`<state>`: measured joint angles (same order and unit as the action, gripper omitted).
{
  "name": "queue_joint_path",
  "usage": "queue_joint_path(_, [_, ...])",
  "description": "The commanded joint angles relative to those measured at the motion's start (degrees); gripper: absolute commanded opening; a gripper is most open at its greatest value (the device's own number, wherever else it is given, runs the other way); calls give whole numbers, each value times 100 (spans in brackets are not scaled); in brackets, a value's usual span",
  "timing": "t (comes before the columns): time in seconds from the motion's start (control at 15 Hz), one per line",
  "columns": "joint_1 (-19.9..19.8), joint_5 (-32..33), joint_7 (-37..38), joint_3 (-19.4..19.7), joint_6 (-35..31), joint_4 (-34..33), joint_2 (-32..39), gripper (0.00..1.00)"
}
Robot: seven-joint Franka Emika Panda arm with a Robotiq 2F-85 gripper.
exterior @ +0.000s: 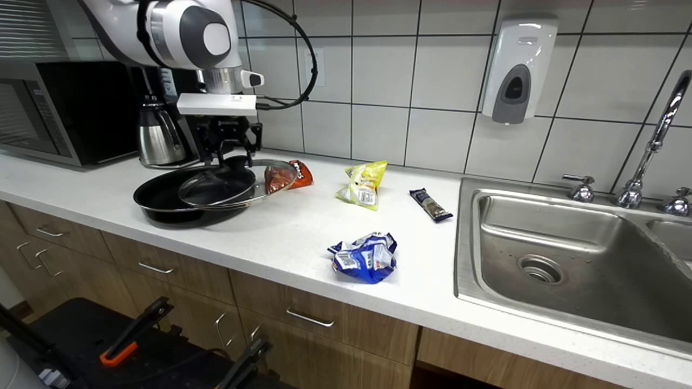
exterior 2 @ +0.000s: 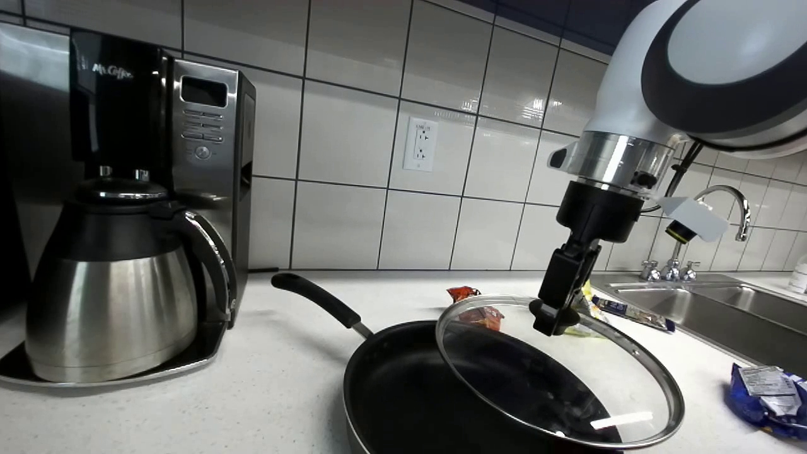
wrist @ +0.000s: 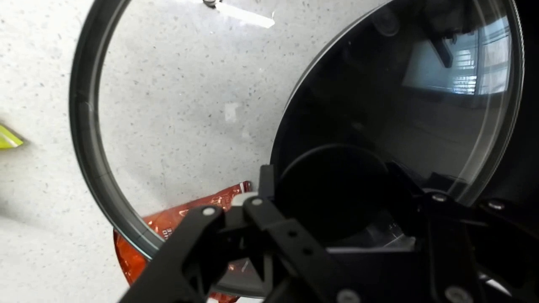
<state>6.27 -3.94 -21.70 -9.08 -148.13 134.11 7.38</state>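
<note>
My gripper (exterior: 235,161) is shut on the black knob (wrist: 332,185) of a glass lid (exterior 2: 630,378), its fingers on either side of the knob. A metal rim (wrist: 84,105) circles the lid. It hangs over part of a black frying pan (exterior 2: 403,397) and sticks out past the pan toward the sink side. In an exterior view the lid looks tilted; whether its rim touches the pan I cannot tell. The pan's handle (exterior 2: 315,299) points toward the tiled wall. A red snack bag (exterior: 303,174) lies beside the pan, partly seen through the glass.
On the counter lie a yellow bag (exterior: 365,183), a dark wrapped bar (exterior: 431,205) and a blue bag (exterior: 367,258). A sink (exterior: 466,259) is set in beyond them. On the pan's far side stand a steel carafe (exterior 2: 113,302), a coffee maker (exterior 2: 208,157) and a microwave (exterior: 92,113).
</note>
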Motion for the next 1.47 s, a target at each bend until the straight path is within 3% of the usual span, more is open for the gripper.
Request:
queue_joint_path(0.0, [-145,-364,-418,-66,-173,165,-441,39])
queue_joint_path(0.73, [-105,-526,-508,131,-74,481,-1085,39])
queue_joint_path(1.4, [-132,-496,-521,792,-194,1437,-1835,39])
